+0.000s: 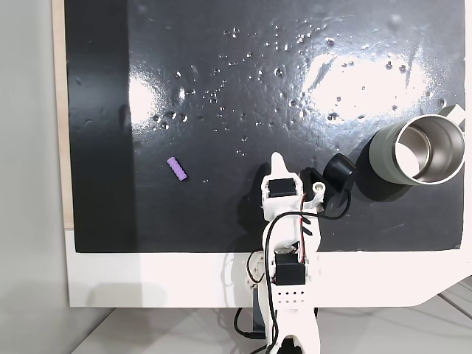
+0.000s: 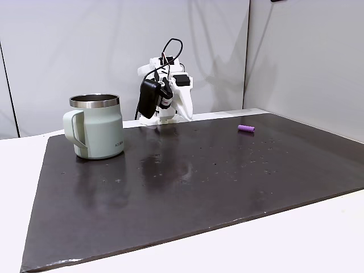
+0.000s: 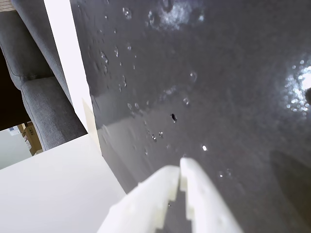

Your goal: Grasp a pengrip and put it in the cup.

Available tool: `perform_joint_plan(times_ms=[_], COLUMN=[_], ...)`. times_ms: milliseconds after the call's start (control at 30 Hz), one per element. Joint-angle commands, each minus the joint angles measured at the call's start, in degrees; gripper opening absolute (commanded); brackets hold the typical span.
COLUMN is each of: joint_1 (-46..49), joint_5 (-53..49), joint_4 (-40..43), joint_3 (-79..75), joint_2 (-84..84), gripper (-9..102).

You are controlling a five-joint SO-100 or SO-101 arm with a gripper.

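Watching the gripper point(image 3: 180, 167), I see its jaws closed on nothing; the tiny pengrip point(image 1: 177, 169) at its ten o'clock may roll from my pinch, never reaching the cup point(image 1: 420, 151).

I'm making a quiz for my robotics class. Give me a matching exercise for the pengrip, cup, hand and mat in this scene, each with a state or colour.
Things:
1. pengrip
2. cup
3. hand
4. mat

Descriptions:
A. black and glossy
B. shut, holding nothing
C. lilac, lying on the mat
D. upright, steel inside

Pairs: 1-C, 2-D, 3-B, 4-A
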Motion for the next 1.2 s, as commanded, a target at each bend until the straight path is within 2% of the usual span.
perform_joint_plan(times_ms=[0, 467, 633, 867, 1167], joint_1=[-2.3, -2.8, -3.6, -7.7, -7.2], joint_5=[-3.7, -4.0, -8.9, -16.7, -27.9], joint_4=[-2.5, -2.6, -2.1, 3.3, 10.7], joint_3=[-0.2, -0.4, -4.9, -14.5, -36.8], joint_2=[0.8, 0.8, 0.8, -0.3, -30.7], gripper=[0, 0, 0, 0, 0])
